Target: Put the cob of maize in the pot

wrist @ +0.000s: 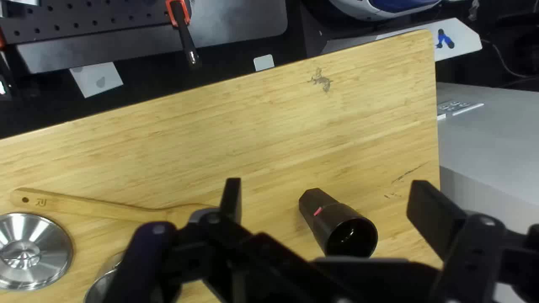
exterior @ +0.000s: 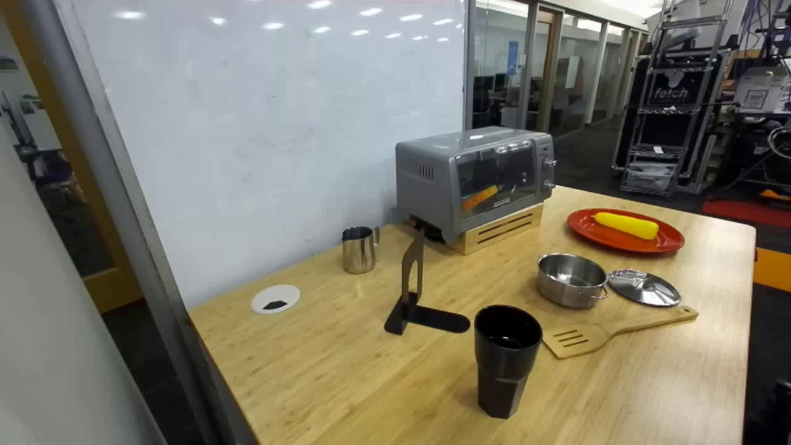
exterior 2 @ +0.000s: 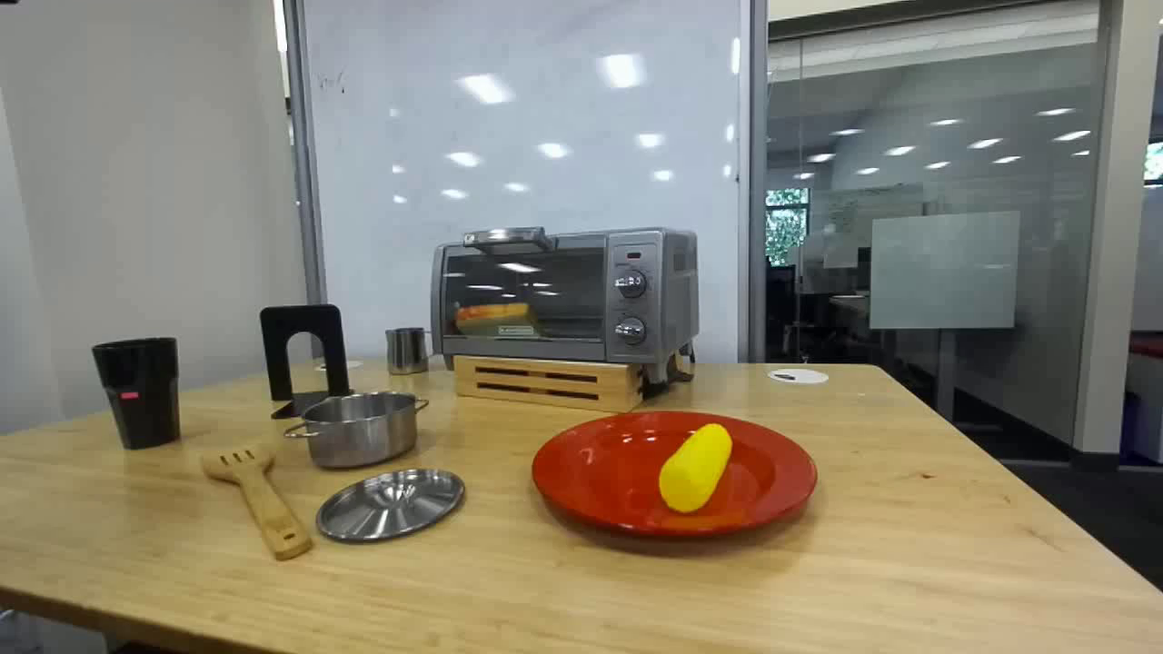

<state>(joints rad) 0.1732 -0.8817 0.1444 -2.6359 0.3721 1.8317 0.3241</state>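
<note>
Plainly, the gripper has its two fingers spread well apart in the wrist view, and the black cup shows beyond them, framed by the gap. In the same view the long edge of the table runs aslant past the cup, with a broad band of wood between the two. The cob of maize lies on the red plate in an exterior view, off to one side of the middle, its nearer end just inside the front rim. From that rim a wide strip of wood runs out to the table's slanting side edge, and a narrower one parts the plate from the metal lid. The pot stands upright, its mouth facing up and its loop handles jutting past the wall. A stretch of wood lies between pot and plate, while the other approach is tighter: in an exterior view the lid lies just beside the pot, and the wooden spatula is near both, its slotted blade toward the black cup. Farther back, the toaster oven rests on a slotted wooden base close to the whiteboard. The steel cup stands near that board, and a black stand rises between it and the black cup, its flat foot reaching toward the latter
</note>
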